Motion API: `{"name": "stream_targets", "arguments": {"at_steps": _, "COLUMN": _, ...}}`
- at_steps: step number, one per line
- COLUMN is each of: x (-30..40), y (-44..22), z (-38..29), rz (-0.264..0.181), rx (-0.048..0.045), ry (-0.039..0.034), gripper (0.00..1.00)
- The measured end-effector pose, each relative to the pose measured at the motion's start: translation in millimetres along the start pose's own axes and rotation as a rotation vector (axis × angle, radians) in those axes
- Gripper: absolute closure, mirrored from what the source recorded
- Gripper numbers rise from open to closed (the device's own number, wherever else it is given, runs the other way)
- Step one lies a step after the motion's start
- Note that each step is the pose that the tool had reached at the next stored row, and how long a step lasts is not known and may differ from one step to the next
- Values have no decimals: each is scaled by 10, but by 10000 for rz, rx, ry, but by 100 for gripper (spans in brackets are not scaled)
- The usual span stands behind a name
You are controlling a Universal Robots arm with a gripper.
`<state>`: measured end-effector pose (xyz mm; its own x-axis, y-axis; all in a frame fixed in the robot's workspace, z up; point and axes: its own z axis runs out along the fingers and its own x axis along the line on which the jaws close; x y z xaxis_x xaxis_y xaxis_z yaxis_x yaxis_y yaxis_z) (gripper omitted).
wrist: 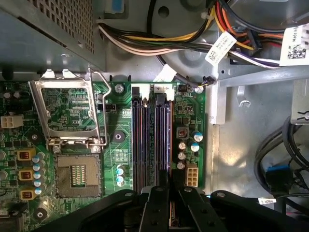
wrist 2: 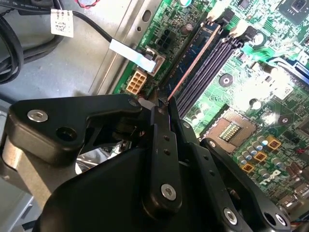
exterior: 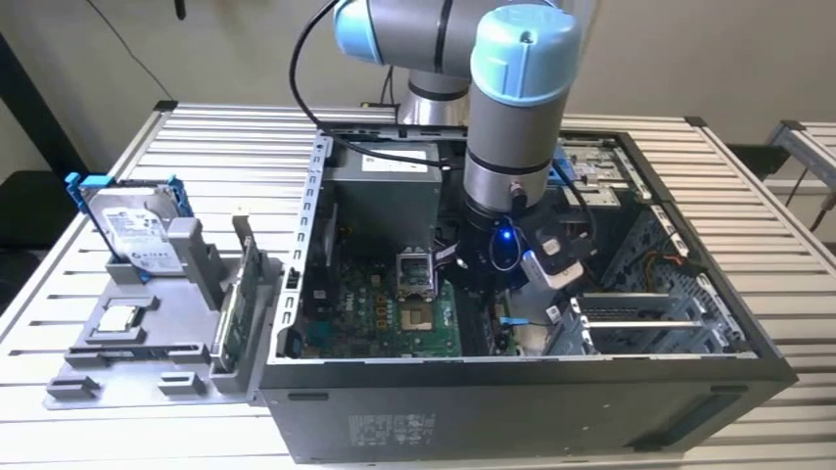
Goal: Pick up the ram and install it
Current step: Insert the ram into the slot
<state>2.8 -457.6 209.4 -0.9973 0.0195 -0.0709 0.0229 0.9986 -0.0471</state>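
black gripper [wrist 2: 161, 108] fingers pinched shut on the ram [wrist 2: 193, 60], edge-on over the outermost slot in second wrist view; deep inside the open case [exterior: 731, 338] at centre of exterior view.

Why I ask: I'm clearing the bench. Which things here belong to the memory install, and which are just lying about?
In the job:
- ram, held by the gripper
- memory slots
- computer case

Lying about:
- hard drive
- green card
- grey rack
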Motion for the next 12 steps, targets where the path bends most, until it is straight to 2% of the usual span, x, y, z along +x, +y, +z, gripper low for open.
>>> {"name": "stream_targets", "arguments": {"at_steps": 7, "x": 0, "y": 3, "z": 7, "rz": 1, "rx": -15, "ry": -4, "gripper": 84}}
{"name": "stream_targets", "arguments": {"at_steps": 8, "x": 0, "y": 1, "z": 3, "rz": 0, "rx": -6, "ry": -1, "gripper": 78}}
{"name": "stream_targets", "arguments": {"at_steps": 9, "x": -1, "y": 0, "z": -6, "rz": 0, "rx": -2, "ry": 2, "gripper": 78}}
{"name": "stream_targets", "arguments": {"at_steps": 12, "x": -10, "y": -6, "z": -134, "rz": 2, "rx": -3, "ry": 11, "gripper": 78}}
